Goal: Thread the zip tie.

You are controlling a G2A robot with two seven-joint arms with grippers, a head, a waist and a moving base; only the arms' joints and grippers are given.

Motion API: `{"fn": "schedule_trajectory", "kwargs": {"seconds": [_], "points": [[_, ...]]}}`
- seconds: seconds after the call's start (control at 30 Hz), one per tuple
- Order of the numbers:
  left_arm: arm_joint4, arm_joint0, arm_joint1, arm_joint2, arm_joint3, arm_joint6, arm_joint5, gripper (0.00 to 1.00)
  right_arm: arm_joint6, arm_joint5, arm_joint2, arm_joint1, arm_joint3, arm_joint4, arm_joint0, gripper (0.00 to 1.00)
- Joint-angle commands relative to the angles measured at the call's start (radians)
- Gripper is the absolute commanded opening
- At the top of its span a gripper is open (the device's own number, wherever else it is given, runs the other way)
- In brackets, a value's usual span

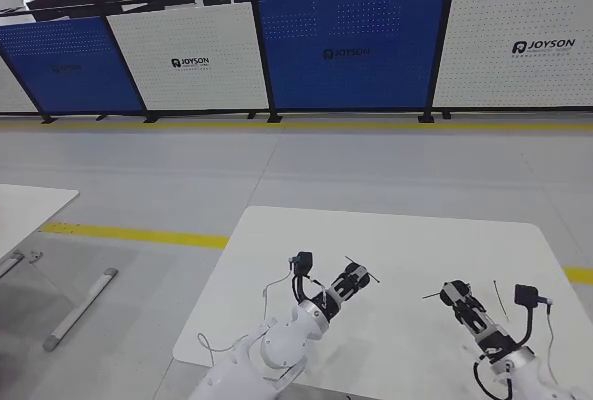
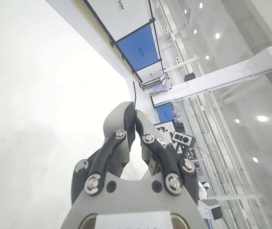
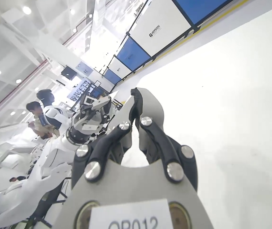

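The zip tie (image 2: 134, 94) is a thin black strip, probably light, springy and slick, so it is best pinched flat close to the end being fed. It sits clamped in the left claw (image 2: 134, 110), a short length poking past the fingertips, above the tabletop (image 1: 396, 240) around its middle. The right claw (image 3: 136, 101) is pressed together just right of the table's centre, a dark sliver (image 1: 431, 296) at its tip too small to name; both claws angle inward, well apart.
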Motion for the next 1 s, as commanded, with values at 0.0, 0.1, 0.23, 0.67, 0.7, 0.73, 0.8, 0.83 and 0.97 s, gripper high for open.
{"fn": "schedule_trajectory", "kwargs": {"seconds": [0.0,0.1,0.23,0.67,0.7,0.73,0.8,0.83,0.97], "points": [[0.000,0.000,0.000,0.000,0.000,0.000,0.000,0.00,0.000,0.000,0.000,0.000,0.000,0.000,0.000,0.00],[0.000,0.000,0.000,0.000,0.000,0.000,0.000,0.00,0.000,0.000,0.000,0.000,0.000,0.000,0.000,0.00],[0.000,0.000,0.000,0.000,0.000,0.000,0.000,0.00,-0.025,0.000,-0.008,-0.008,-0.007,0.042,-0.005,0.00],[0.000,0.000,0.000,0.000,0.000,0.000,0.000,0.00,-0.125,0.000,-0.218,-0.076,0.098,0.092,0.144,0.00],[0.000,0.000,0.000,0.000,0.000,0.000,0.000,0.00,-0.125,0.000,-0.218,-0.076,0.098,0.092,0.144,0.00],[0.000,0.000,0.000,0.000,0.000,0.000,0.000,0.00,-0.125,0.000,-0.218,-0.076,0.098,0.092,0.144,0.00],[0.000,0.000,0.000,0.000,0.000,0.000,0.000,0.00,-0.125,0.000,-0.218,-0.076,0.098,0.092,0.144,0.00],[0.000,0.000,0.000,0.000,0.000,0.000,0.000,0.00,-0.125,0.000,-0.218,-0.076,0.098,0.092,0.144,0.00],[0.000,0.000,0.000,0.000,0.000,0.000,0.000,0.00,-0.125,0.000,-0.218,-0.076,0.098,0.092,0.144,0.00]]}}
